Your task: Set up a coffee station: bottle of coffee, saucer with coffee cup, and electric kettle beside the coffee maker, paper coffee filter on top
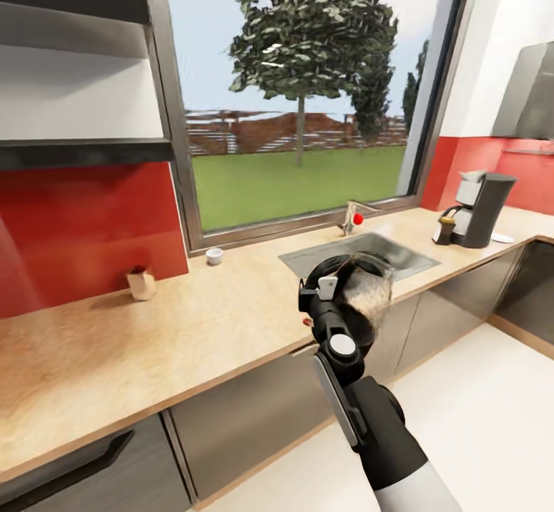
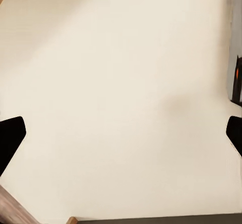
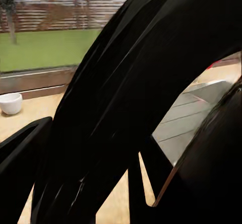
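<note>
In the right gripper (image 1: 327,297), clamped by its black handle, hangs the electric kettle (image 1: 369,297). Beyond it sits the sink (image 1: 362,254), the coffee maker (image 1: 485,208) far off right. Left gripper (image 2: 121,133) spread open.

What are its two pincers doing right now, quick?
Left pincer: open, holding nothing, floor beneath.
Right pincer: closed on the kettle's black handle, carrying it above the counter's edge.

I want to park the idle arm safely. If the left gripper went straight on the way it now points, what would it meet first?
Probably the pale floor. In the left wrist view the left gripper has its dark fingers spread wide, and nothing lies between them and that plain surface, though depth is hard to judge.
</note>
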Motion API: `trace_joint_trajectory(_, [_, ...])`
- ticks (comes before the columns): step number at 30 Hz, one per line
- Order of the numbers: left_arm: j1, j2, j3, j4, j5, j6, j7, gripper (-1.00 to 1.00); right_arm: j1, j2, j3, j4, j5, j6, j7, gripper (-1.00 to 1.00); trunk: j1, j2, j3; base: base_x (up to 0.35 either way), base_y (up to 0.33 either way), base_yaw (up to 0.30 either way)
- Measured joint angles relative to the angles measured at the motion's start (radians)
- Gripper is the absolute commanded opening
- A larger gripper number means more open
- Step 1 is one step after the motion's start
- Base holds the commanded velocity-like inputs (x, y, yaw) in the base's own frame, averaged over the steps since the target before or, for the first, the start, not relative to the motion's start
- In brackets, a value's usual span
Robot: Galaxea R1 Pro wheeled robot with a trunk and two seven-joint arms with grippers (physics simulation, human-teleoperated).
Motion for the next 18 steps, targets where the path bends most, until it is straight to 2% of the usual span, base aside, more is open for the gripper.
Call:
trace_joint_trajectory(13, [-0.003, 0.001, 0.000, -0.001, 0.002, 0.000, 0.000, 1.00, 0.000, 0.000, 0.000, 0.003, 0.000, -0.001, 0.000, -1.00, 0.000, 0.000, -0.001, 0.114, -0.271, -0.274])
trace_joint_trajectory(18, [-0.003, 0.002, 0.000, -0.001, 0.003, 0.000, 0.000, 1.00, 0.000, 0.000, -0.001, 0.005, 0.001, 0.000, 0.000, -1.00, 0.000, 0.000, -0.001, 0.202, -0.243, -0.060])
